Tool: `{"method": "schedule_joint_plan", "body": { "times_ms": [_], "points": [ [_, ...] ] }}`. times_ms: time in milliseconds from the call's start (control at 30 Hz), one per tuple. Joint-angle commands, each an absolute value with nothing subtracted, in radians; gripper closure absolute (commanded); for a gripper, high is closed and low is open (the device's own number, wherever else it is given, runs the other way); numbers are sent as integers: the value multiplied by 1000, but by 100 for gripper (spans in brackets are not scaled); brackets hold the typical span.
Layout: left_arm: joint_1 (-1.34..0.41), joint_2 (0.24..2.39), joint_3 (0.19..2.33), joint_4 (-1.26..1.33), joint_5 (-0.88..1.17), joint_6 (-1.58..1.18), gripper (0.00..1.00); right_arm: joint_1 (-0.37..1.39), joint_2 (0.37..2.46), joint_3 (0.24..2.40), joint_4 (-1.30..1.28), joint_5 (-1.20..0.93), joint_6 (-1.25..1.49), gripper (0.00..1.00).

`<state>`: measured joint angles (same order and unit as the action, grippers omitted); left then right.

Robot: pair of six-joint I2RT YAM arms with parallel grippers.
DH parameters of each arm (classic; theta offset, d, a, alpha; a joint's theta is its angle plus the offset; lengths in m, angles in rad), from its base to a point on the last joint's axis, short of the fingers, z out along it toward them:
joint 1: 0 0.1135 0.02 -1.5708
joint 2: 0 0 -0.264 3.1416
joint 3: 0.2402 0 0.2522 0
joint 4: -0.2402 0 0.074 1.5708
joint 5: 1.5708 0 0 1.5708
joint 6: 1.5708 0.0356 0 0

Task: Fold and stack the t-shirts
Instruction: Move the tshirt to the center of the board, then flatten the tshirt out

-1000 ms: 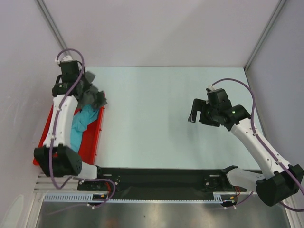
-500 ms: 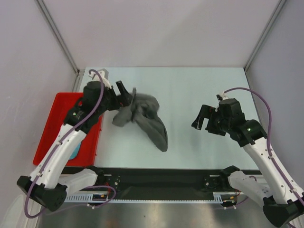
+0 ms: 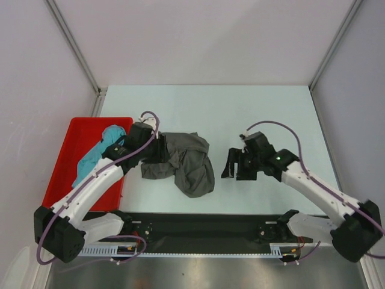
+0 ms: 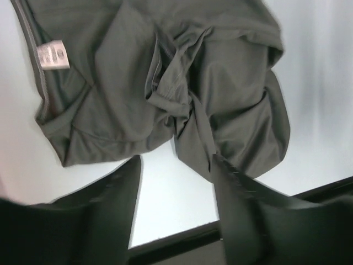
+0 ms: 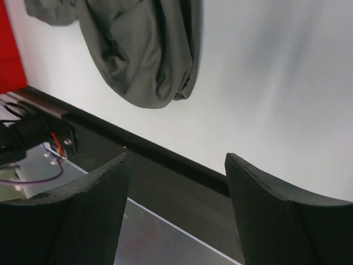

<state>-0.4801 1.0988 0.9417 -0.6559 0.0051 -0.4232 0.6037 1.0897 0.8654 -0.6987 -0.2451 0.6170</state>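
The red tray (image 3: 57,180), at the table's left side, holds the teal t-shirt (image 3: 99,150), bunched along its right half. The left gripper (image 4: 175,165) hangs above the left part of the dark grey t-shirt (image 3: 191,164), its fingers (image 4: 110,193) spread wide with nothing between them. This shirt lies crumpled on the pale table (image 3: 271,114), just right of the tray, with a white label (image 4: 51,55) showing at its edge. The right gripper (image 5: 176,160), near the shirt's right edge but apart from it, is likewise spread wide and empty.
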Motion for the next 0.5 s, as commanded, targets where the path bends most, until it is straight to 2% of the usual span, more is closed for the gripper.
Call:
{"method": "schedule_joint_plan", "body": {
  "times_ms": [0,133,167,200,233,267,400,433,467],
  "points": [
    [-482,1167,922,-626,5,-406,47,655,1243,896,-546,-258,607,26],
    [-457,1189,916,-595,3,-408,51,684,1377,965,-489,-279,597,21],
    [-440,1184,908,-578,20,-410,55,686,1405,979,-480,-281,586,19],
    [-419,1181,899,-540,55,-414,63,687,1429,994,-485,-281,577,18],
    [-360,1175,878,-516,98,-434,92,687,1477,1008,-491,-278,552,18],
    [-319,1178,862,-484,232,-446,100,687,1495,1026,-503,-275,542,17],
    [-143,1245,802,-372,490,-508,100,687,1552,1006,-482,-296,520,15],
    [-108,1276,793,-356,552,-490,94,687,1560,1005,-474,-311,519,15],
    [-107,1293,796,-342,580,-471,83,686,1580,1003,-465,-319,517,15]
  ]
}}
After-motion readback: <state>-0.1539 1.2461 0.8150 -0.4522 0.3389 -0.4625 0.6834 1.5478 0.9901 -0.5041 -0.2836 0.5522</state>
